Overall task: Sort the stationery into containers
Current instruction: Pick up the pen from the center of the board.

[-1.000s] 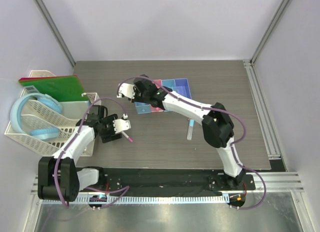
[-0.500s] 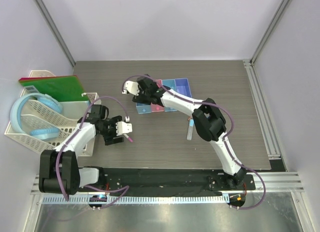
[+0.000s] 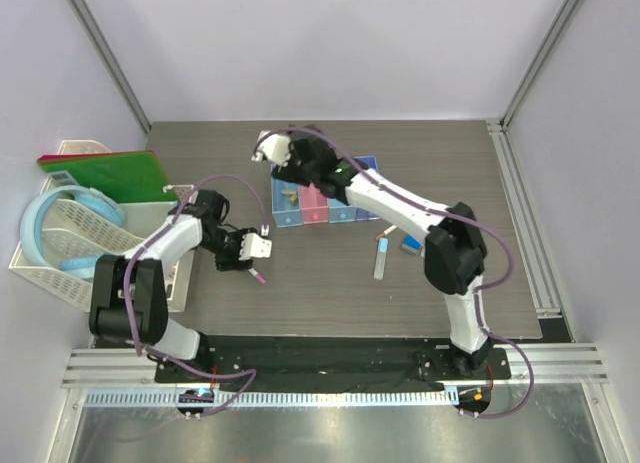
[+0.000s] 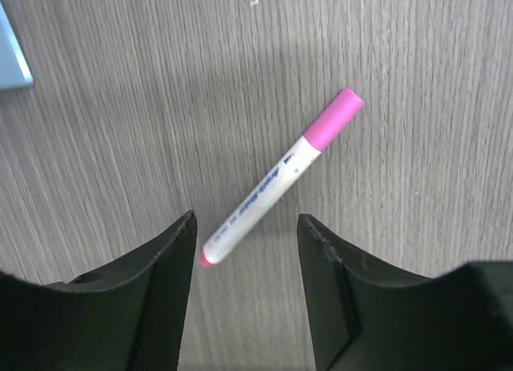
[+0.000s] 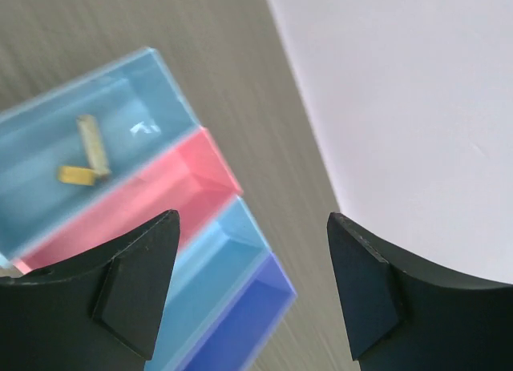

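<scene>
Left gripper [image 4: 246, 227], jaws parted and empty, hovers over the pink-capped white pen [image 4: 276, 183] on the table [image 4: 417, 66]: pickup seems the step in hand. Right gripper [image 5: 250, 223], jaws parted, hangs above the bins [image 5: 186, 183]. Next, likely: descend astride the pen, close

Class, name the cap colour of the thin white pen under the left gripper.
Pink; the thin white pen shows best in left wrist view.

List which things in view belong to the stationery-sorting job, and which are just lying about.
Job: pink-capped pen, pale blue tube, blue block, tan pieces, four joined bins.
Lying about: white basket, blue hoop, green board.
</scene>
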You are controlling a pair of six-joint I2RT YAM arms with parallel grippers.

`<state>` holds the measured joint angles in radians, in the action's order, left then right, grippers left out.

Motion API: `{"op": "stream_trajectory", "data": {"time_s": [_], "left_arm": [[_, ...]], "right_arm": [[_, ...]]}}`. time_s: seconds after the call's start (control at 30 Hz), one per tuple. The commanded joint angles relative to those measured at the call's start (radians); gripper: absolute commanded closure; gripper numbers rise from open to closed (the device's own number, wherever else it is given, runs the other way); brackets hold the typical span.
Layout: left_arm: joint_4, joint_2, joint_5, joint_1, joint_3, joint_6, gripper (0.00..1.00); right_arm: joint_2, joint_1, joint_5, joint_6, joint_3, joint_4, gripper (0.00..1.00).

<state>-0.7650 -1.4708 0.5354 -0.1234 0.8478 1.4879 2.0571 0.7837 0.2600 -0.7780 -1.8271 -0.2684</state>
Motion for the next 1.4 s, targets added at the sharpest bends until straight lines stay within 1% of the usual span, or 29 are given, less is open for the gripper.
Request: {"op": "stream_trajectory", "data": {"time_s": [0.0,0.03,0.1,0.13,0.17,0.23,0.33,0.4,0.43,0.47,0.5,0.57,0.6,0.67,0.73,0.87,0.9,0.97,1.0,1.13,1.17,1.23,1.27,1.3,1.33,1.37], "left_arm": [[-0.239,-0.109,0.037,-0.022,0.121,0.126,0.47],[-0.276,-0.130,0.032,-0.027,0.158,0.149,0.46],[-0.318,-0.169,0.006,-0.039,0.183,0.152,0.46],[-0.336,-0.175,-0.001,-0.042,0.191,0.149,0.46],[-0.338,-0.177,-0.006,-0.045,0.186,0.150,0.44],[-0.303,-0.165,-0.026,-0.047,0.154,0.152,0.43],[-0.254,-0.151,-0.049,-0.055,0.108,0.143,0.42],[-0.221,-0.157,-0.055,-0.058,0.099,0.123,0.45],[-0.209,-0.170,-0.060,-0.061,0.097,0.109,0.47],[-0.198,-0.177,-0.063,-0.065,0.097,0.101,0.53],[-0.189,-0.184,-0.064,-0.067,0.097,0.075,0.68],[-0.169,-0.203,-0.086,-0.079,0.102,0.048,0.80],[-0.168,-0.206,-0.090,-0.082,0.102,0.031,0.90],[-0.157,-0.207,-0.098,-0.087,0.100,0.015,1.00],[-0.154,-0.204,-0.094,-0.087,0.100,0.003,1.00],[-0.168,-0.192,-0.078,-0.085,0.114,-0.011,1.00],[-0.177,-0.184,-0.077,-0.087,0.132,-0.018,1.00],[-0.195,-0.175,-0.063,-0.087,0.157,-0.032,1.00],[-0.201,-0.165,-0.052,-0.087,0.187,-0.038,1.00],[-0.192,-0.145,0.038,-0.085,0.295,-0.164,1.00],[-0.177,-0.145,0.060,-0.085,0.319,-0.263,1.00],[-0.101,-0.148,0.118,-0.087,0.376,-0.375,1.00],[-0.070,-0.151,0.141,-0.085,0.405,-0.481,1.00],[-0.030,-0.152,0.153,-0.088,0.413,-0.542,1.00],[0.049,-0.154,0.156,-0.096,0.424,-0.611,1.00],[0.087,-0.157,0.155,-0.101,0.439,-0.714,1.00]], "right_arm": [[-0.178,-0.121,0.027,0.016,0.109,0.070,0.20],[-0.192,-0.173,0.010,0.026,0.167,0.070,0.21],[-0.244,-0.214,0.008,0.028,0.242,0.083,0.20],[-0.265,-0.230,0.010,0.026,0.329,0.096,0.20],[-0.288,-0.256,0.012,0.020,0.377,0.128,0.20],[-0.353,-0.276,0.010,0.016,0.493,0.162,0.20],[-0.415,-0.311,-0.010,0.051,0.590,0.187,0.20],[-0.440,-0.327,-0.034,0.057,0.633,0.198,0.20],[-0.457,-0.328,-0.039,0.052,0.676,0.208,0.20],[-0.462,-0.331,-0.056,0.042,0.693,0.215,0.20],[-0.463,-0.334,-0.061,0.031,0.709,0.216,0.19],[-0.465,-0.340,-0.071,-0.004,0.741,0.213,0.19],[-0.465,-0.348,-0.086,-0.021,0.750,0.210,0.19],[-0.471,-0.360,-0.106,-0.073,0.764,0.175,0.18],[-0.477,-0.389,-0.151,-0.104,0.764,0.144,0.17],[-0.503,-0.449,-0.234,-0.183,0.733,0.025,0.16],[-0.505,-0.463,-0.279,-0.196,0.715,0.003,0.16],[-0.508,-0.504,-0.307,-0.234,0.700,-0.063,0.16],[-0.502,-0.514,-0.320,-0.280,0.689,-0.083,0.16],[-0.460,-0.554,-0.389,-0.363,0.660,-0.178,0.15],[-0.448,-0.561,-0.395,-0.377,0.657,-0.184,0.14],[-0.413,-0.566,-0.415,-0.414,0.637,-0.209,0.13],[-0.399,-0.566,-0.419,-0.425,0.628,-0.221,0.12],[-0.370,-0.566,-0.426,-0.444,0.608,-0.247,0.12],[-0.358,-0.566,-0.432,-0.455,0.597,-0.259,0.11],[-0.345,-0.567,-0.442,-0.461,0.589,-0.268,0.11]]}}
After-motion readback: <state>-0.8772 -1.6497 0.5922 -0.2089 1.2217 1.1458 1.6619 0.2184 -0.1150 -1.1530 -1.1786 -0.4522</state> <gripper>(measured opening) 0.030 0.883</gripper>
